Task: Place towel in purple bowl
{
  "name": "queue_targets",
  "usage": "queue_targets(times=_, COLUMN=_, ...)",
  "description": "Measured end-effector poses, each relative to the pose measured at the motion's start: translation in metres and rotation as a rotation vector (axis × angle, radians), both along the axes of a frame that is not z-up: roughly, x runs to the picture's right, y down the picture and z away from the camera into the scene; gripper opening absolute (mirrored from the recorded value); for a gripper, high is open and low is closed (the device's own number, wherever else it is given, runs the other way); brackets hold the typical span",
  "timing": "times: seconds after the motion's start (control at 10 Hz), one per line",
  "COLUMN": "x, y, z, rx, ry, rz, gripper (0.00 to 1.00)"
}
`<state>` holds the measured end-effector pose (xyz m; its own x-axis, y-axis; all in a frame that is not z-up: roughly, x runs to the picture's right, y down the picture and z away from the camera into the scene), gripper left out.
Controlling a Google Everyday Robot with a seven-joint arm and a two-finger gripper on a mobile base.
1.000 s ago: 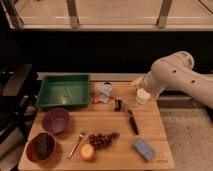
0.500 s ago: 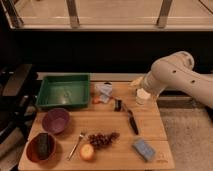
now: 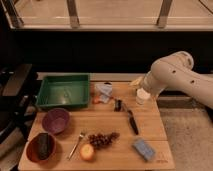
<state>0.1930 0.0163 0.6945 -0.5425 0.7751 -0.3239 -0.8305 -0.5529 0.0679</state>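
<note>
nothing has moved since the earlier frames. the gripper hangs at the right back edge of the wooden table, at the end of the white arm; whether it is open or closed cannot be told. the towel lies crumpled just right of the green tray, well apart from the purple bowl at front left. a black knife lies between towel and gripper.
</note>
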Motion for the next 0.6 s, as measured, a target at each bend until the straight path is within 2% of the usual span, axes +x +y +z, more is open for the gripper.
queue_targets(times=0.2, x=-0.024, y=-0.006, z=0.014, rx=0.003, ry=-0.044, rz=-0.016, gripper=0.78)
queue_targets(times=0.6, x=-0.121, y=-0.017, z=0.071, rx=-0.016, ry=-0.127, rz=-0.032, gripper=0.78)
